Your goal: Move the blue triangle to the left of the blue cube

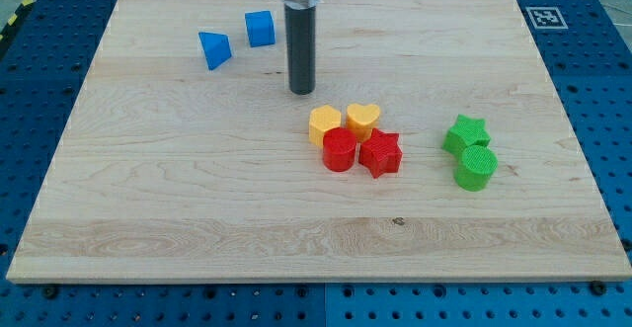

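The blue triangle lies near the board's top left. The blue cube sits just to its upper right, a small gap between them. My tip rests on the board to the right of and below both blue blocks, apart from them, and above the yellow and red cluster.
A yellow hexagon, a yellow heart, a red cylinder and a red star cluster at the centre. A green star and a green cylinder sit at the right. The wooden board lies on a blue pegboard.
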Robot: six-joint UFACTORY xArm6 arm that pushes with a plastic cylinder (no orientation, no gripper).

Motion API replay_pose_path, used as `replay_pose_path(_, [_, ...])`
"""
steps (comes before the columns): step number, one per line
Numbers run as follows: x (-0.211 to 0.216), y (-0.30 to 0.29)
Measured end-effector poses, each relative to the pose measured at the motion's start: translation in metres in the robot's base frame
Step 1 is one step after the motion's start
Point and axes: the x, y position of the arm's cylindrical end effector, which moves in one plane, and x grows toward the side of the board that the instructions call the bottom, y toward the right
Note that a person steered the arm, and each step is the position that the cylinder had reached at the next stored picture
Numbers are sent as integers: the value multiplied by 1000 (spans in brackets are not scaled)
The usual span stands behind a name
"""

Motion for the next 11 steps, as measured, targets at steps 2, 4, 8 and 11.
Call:
replay_pose_path(2, [30,-63])
replay_pose_path(4, [-4,-101])
replay_pose_path(8, [-46,-113])
replay_pose_path(11, [-73,-120])
